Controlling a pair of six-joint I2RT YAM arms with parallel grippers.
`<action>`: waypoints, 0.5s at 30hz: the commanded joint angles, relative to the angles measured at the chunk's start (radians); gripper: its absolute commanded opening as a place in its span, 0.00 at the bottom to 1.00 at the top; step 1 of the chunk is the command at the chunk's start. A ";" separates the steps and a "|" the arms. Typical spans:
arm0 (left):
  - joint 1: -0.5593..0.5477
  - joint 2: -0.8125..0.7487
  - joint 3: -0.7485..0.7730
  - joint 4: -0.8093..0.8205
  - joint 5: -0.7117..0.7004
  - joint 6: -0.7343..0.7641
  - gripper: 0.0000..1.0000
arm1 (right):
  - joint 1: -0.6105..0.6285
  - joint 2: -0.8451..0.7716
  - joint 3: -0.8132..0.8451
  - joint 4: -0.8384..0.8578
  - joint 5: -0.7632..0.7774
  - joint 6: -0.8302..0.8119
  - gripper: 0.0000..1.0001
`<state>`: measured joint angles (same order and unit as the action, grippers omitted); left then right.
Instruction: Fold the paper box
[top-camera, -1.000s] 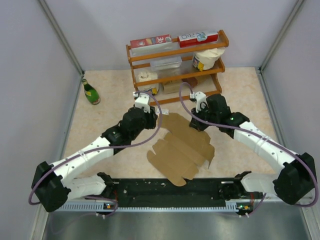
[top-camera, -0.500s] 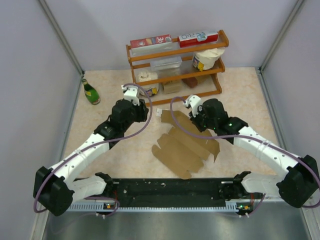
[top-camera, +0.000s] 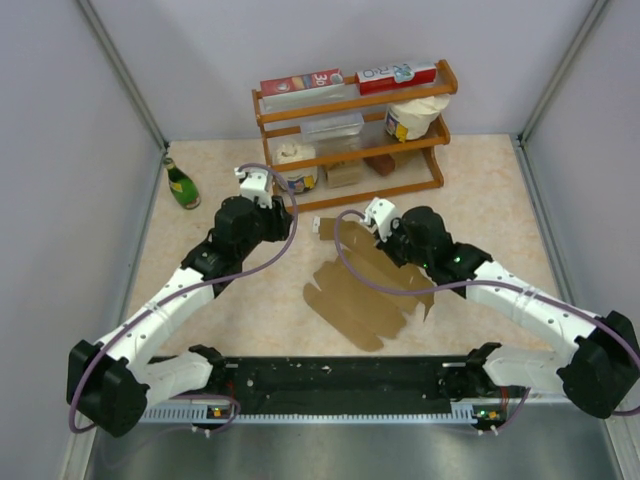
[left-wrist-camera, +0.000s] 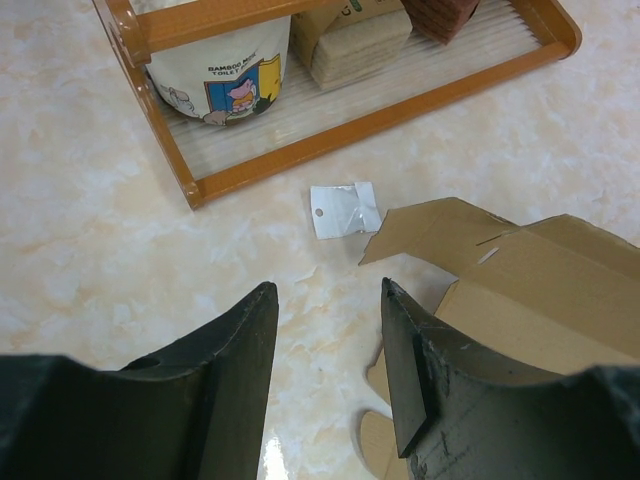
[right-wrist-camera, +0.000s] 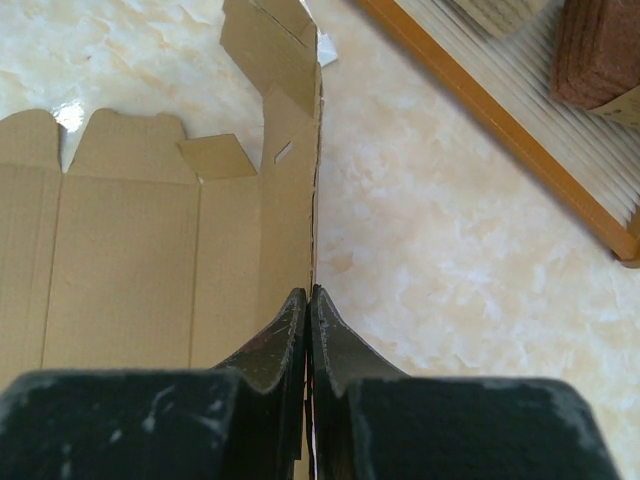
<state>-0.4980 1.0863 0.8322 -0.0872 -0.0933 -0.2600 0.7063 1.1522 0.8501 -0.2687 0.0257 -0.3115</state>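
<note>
The paper box (top-camera: 365, 298) is a flat brown die-cut sheet lying on the table between my arms. Its far panel stands up on edge. My right gripper (right-wrist-camera: 310, 293) (top-camera: 372, 243) is shut on that upright edge, with the sheet's inner face (right-wrist-camera: 130, 270) spread to its left. My left gripper (left-wrist-camera: 328, 290) (top-camera: 284, 218) hangs open over bare table to the left of the sheet, holding nothing. The box's nearest flap (left-wrist-camera: 440, 228) lies just ahead and to the right of its fingers.
A small white scrap (left-wrist-camera: 343, 209) (top-camera: 318, 228) lies beyond the box's far corner. The wooden shelf (top-camera: 380, 190) (left-wrist-camera: 330, 150) with a printed pack of toilet roll stands behind. A green bottle (top-camera: 181, 184) stands at the far left.
My left gripper has pulled back to the left, off the sheet. My right gripper has turned almost in place with the gripped edge, and the sheet has shifted only slightly with it.
</note>
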 joint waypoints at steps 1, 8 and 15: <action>0.010 -0.026 -0.001 0.037 0.030 -0.005 0.50 | 0.013 -0.042 -0.045 0.124 0.016 -0.012 0.00; 0.019 0.009 0.018 0.049 0.064 -0.010 0.50 | 0.013 -0.062 -0.088 0.185 0.082 -0.027 0.00; 0.021 0.076 0.065 0.076 0.196 -0.004 0.49 | 0.013 -0.040 -0.086 0.163 0.004 -0.084 0.00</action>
<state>-0.4801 1.1324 0.8387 -0.0746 -0.0013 -0.2634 0.7071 1.1137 0.7513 -0.1490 0.0772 -0.3519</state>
